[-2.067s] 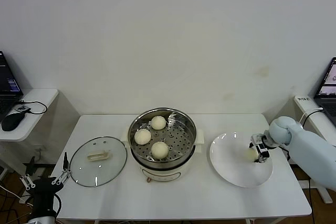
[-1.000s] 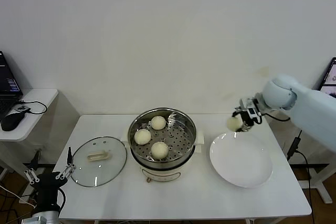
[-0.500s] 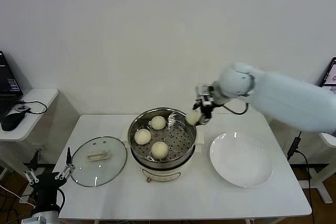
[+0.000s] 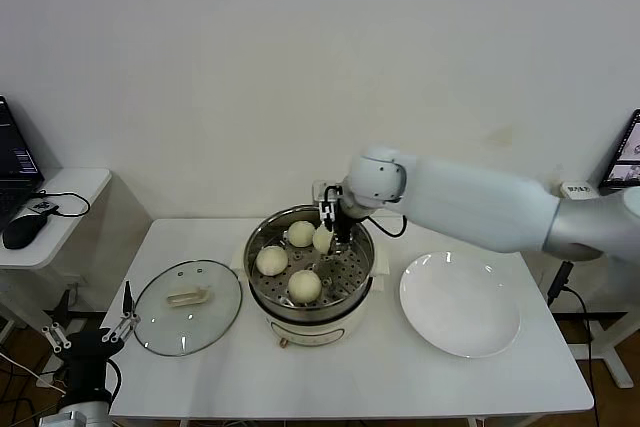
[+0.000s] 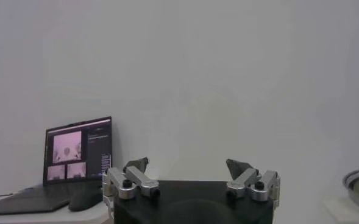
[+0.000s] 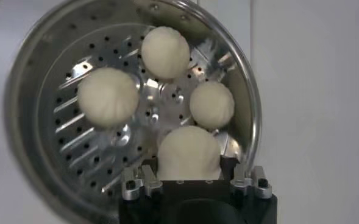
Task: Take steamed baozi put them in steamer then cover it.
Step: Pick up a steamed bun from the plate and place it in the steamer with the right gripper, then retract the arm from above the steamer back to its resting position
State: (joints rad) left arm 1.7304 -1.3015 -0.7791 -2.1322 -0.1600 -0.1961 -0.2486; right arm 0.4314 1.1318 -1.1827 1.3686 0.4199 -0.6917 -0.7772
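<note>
The steel steamer stands mid-table with three baozi on its tray. My right gripper is shut on the fourth baozi and holds it over the tray's far right part. In the right wrist view the held baozi sits between the fingers above the steamer, with the three others below. The glass cover lies flat on the table left of the steamer. My left gripper is open, parked high beyond the table's left front corner.
An empty white plate lies right of the steamer. A side table with a mouse and laptop stands at far left. Another laptop is at far right.
My right gripper lifted the baozi off the white plate and carried it leftward, now over the steamer tray. The left arm stayed parked.
</note>
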